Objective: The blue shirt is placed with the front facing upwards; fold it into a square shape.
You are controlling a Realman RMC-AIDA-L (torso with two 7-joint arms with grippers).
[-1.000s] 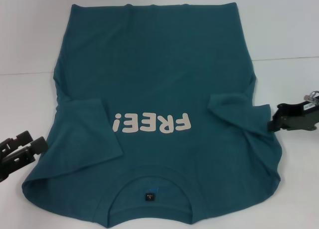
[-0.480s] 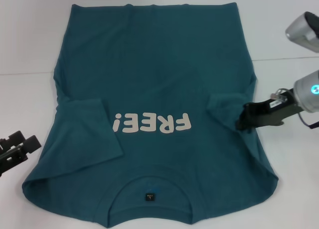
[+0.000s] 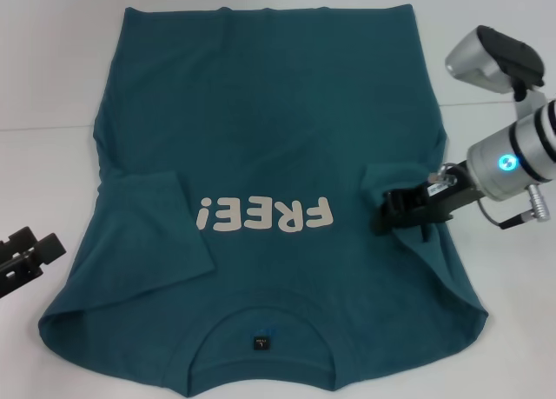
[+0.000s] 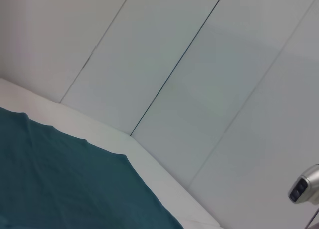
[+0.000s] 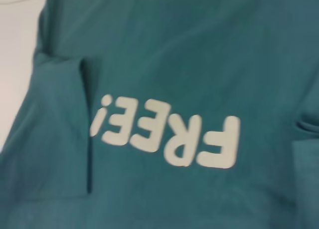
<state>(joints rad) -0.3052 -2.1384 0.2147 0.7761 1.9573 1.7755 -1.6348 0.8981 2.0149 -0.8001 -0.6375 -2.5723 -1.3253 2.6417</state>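
Large dark teal-blue short-sleeved cotton shirt (image 3: 269, 156) lies flat, front up, on the white desk (image 3: 43, 86), collar toward the robot, hem far side. Both sleeves are folded inward onto the chest.

Right tool (image 3: 388, 215) sits on the inboard edge of the folded right sleeve (image 3: 408, 190), low on the cloth. Cannot tell whether its jaws are open or clamped on fabric: the black fingers merge into one dark block in the head view, and the right wrist view shows only shirt. Left tool (image 3: 39, 251) is off the shirt over bare desk, just outboard of the left shoulder edge; its fingers look spread and nothing is in them.

Step in hand, my read: finishing the right sleeve fold, flattening it or letting go.
- Keep the tool low and pull out level, straight back the way the arm points, so the fingers don't drag the sleeve open.
- If it's gripping, open fully before retreating; cotton this soft will follow a half-open finger.
- The cloth beside the tool on the collar side lies smooth. Keep it so for the next fold or the square comes out skewed.
- Left sleeve (image 3: 152, 234) fold already lies flat; leave it.

Readable text: cream block letters "FREE!" (image 3: 265, 215) across the chest, directly ahead of the right tool, upside down from the head camera. Small black label (image 3: 259, 343) inside the ribbed collar (image 3: 261, 316); print too small to read.
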